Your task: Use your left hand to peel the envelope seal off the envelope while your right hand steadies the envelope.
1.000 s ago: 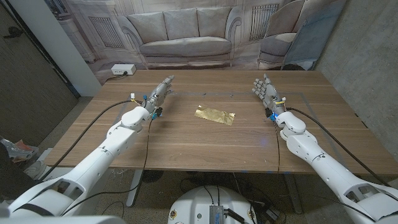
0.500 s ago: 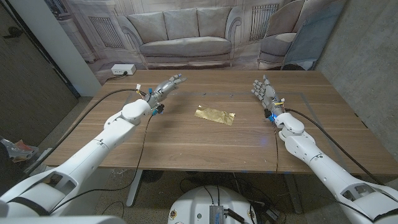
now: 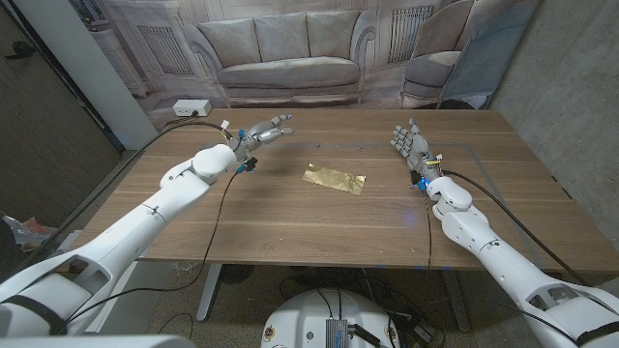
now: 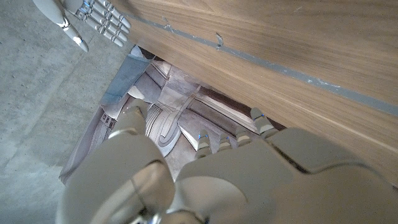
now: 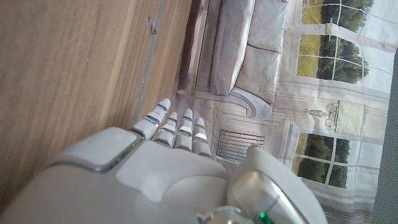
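My left hand hangs over the far left of the table, fingers spread and holding nothing, well apart from the envelope; if I swing it in fast from this height I judge I could skid the thin thing away before anything pins it. The envelope lies flat near the middle of the table, gold and shiny, between my two hands and touching neither; its seal is too small for me to make out, so I risk pinching the wrong edge or creasing the paper. My right hand stands at the far right, fingers apart and empty, near the envelope but off it; if it comes down late, or lands on the seal itself, my left will just drag the whole envelope along.
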You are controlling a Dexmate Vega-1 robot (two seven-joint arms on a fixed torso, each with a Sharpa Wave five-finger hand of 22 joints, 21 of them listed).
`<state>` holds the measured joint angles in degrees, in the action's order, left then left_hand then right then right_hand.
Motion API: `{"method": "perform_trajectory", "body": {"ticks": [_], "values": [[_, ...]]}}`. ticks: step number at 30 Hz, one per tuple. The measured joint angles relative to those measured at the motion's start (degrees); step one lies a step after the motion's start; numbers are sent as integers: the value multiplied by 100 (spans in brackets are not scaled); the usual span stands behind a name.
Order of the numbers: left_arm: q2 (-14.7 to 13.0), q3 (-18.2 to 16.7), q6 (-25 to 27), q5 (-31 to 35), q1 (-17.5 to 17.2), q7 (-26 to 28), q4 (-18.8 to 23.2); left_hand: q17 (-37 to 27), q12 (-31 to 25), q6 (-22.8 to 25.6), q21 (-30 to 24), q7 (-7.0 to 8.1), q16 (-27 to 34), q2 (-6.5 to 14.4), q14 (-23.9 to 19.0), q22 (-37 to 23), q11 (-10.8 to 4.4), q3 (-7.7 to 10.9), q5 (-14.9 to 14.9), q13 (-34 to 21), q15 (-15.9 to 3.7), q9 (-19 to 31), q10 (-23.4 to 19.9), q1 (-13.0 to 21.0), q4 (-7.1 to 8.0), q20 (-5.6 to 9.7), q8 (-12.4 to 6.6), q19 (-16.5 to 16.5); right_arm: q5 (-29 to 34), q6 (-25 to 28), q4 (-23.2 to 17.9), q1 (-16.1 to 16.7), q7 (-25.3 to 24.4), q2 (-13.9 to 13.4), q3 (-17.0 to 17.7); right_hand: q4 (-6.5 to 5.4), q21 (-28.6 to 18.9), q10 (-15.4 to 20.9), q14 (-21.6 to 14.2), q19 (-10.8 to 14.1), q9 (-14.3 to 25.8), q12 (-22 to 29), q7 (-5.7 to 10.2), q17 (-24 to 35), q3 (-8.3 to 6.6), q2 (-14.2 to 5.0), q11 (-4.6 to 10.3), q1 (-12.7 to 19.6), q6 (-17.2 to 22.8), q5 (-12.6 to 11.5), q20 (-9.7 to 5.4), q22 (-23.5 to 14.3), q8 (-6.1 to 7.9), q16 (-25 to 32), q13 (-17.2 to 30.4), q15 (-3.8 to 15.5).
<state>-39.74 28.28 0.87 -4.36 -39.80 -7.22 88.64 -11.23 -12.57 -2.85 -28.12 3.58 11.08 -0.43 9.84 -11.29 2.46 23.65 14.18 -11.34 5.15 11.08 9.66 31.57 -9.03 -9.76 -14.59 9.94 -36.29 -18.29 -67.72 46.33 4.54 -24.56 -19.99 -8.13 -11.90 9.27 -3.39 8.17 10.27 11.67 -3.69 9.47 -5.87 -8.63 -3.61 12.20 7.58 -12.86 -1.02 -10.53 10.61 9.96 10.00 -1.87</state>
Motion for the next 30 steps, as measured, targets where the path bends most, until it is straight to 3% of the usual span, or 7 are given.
{"method": "perform_trajectory", "body": {"ticks": [4, 16, 19, 21, 26, 30], "values": [[-92, 108, 211, 304, 106, -161, 148, -12, 0, 85, 63, 85, 0, -31, -1, -5, -3, 8, 0, -19, 62, 0, 2, 273, -8, -61, 20, 1, -2, -16, 54, -17, 19, 31, 2, -24, 0, 6, 0, 0, 0, 0, 0, 0, -24, 0, -6, 0, 0, 0, 0, 0, 0, 0, 0, 0], [-260, 386, 399, 807, 452, -649, 375, -65, 40, 259, 165, 173, 0, -68, 6, -32, -22, 8, -22, -53, 177, 39, 21, 582, -7, -104, 20, 20, -4, -66, 158, -54, 59, 101, 4, -24, 0, 6, 0, 0, -1, 0, -22, 0, -24, 0, -6, 0, 22, 0, 0, 0, 0, 0, 0, 1], [-268, 413, 431, 915, 492, -848, 382, -65, 40, 351, 174, 184, 0, -77, 0, -32, 35, 8, -67, -53, 184, 53, 14, 645, -7, -103, 20, 20, -4, -71, 170, -57, 59, 113, 4, -24, 0, 6, 1, -1, -1, 0, -22, -1, -24, 0, -6, 0, 22, 0, 1, 0, 0, 0, 0, 1], [-317, 544, 472, 1002, 665, -971, 431, -65, 32, 443, 174, 174, 0, -113, 0, -31, 42, 6, -67, -53, 185, 53, 21, 712, -5, -103, 11, 21, 0, -90, 176, -58, 60, 121, 4, -24, 0, 6, 1, 0, -1, 0, -22, -1, -24, 0, -6, 0, 22, 0, 0, 1, 0, 0, 0, 1], [-370, 709, 633, 1259, 885, -1345, 549, -89, -34, 658, 200, -21, 0, -158, 0, -31, 95, -44, -107, -80, 184, 69, 12, 804, 45, -102, -27, 21, 4, -100, 199, -60, 69, 140, 4, -24, 0, 6, 1, 10, -1, 0, -21, -1, -24, 0, -6, 0, 21, 44, 11, 1, 0, 0, 0, 1], [-407, 817, 786, 1474, 1045, -1641, 656, -75, -46, 808, 208, 14, 0, -228, 0, -31, 95, -57, -107, -80, 184, 80, 11, 874, 58, -102, -71, 21, 6, -111, 211, -60, 74, 154, 5, -24, 0, 6, 1, 10, -1, 0, -21, -1, -23, 0, -6, 0, 21, 44, 11, 1, 0, 0, 0, 1]]}}
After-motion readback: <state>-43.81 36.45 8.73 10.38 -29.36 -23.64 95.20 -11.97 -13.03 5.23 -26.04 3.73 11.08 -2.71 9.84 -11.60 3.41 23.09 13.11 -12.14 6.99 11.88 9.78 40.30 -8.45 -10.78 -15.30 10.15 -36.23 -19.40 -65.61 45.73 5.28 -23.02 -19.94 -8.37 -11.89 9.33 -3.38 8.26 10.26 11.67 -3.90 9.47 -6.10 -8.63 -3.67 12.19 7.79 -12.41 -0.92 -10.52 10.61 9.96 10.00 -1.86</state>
